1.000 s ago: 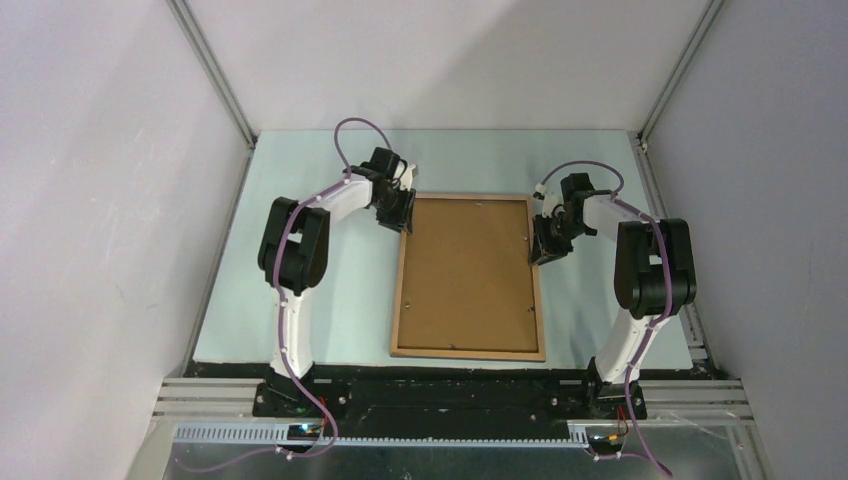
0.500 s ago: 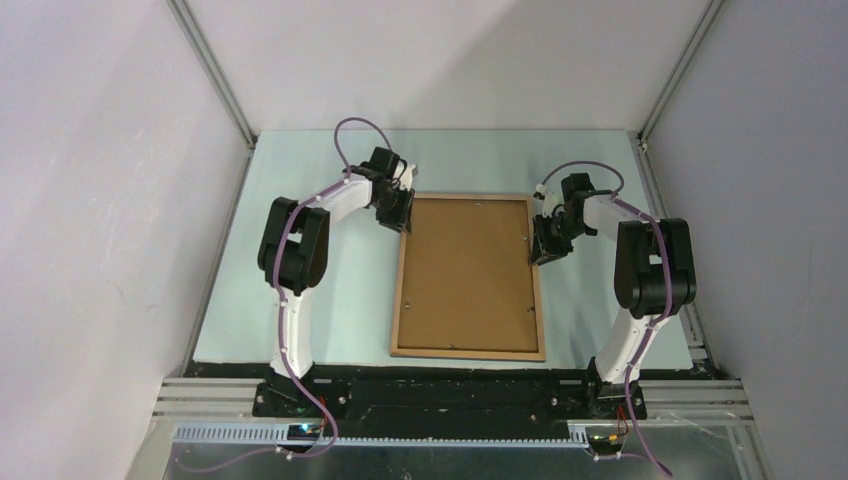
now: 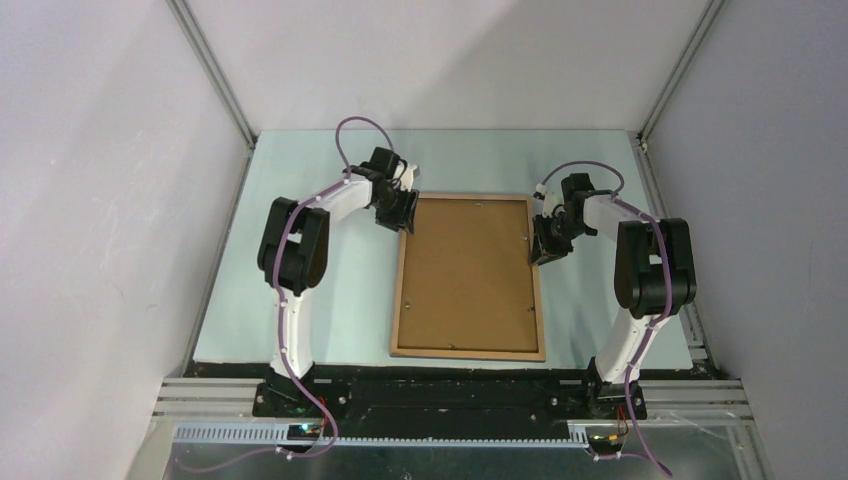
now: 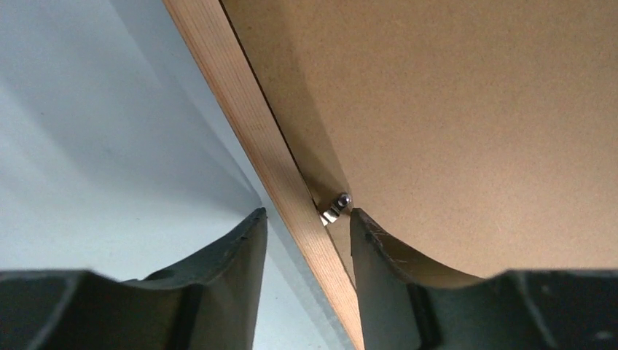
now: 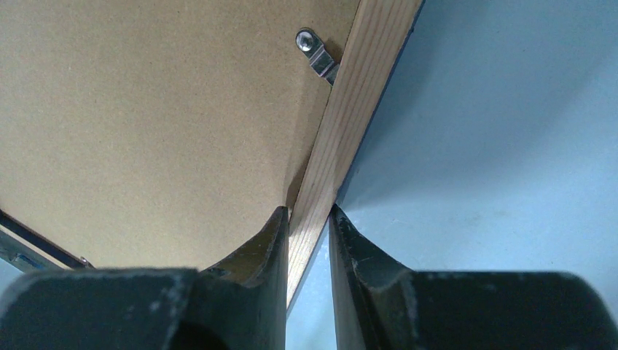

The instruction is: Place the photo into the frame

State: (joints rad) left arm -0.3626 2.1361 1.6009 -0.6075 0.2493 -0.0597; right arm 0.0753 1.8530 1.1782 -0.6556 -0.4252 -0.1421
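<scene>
- The frame (image 5: 350,124) lies flat on your bench (image 3: 330,300), wood face up, with the backing board (image 3: 468,270) filling it.
- Your right end effector (image 5: 307,213) pinches the right rail toward its far end, one finger on the board side and one on the bench side.
- Your left end effector (image 4: 306,212) stands spread astride the left rail at the far corner, its inner finger just beside a metal clip (image 4: 335,208).
</scene>
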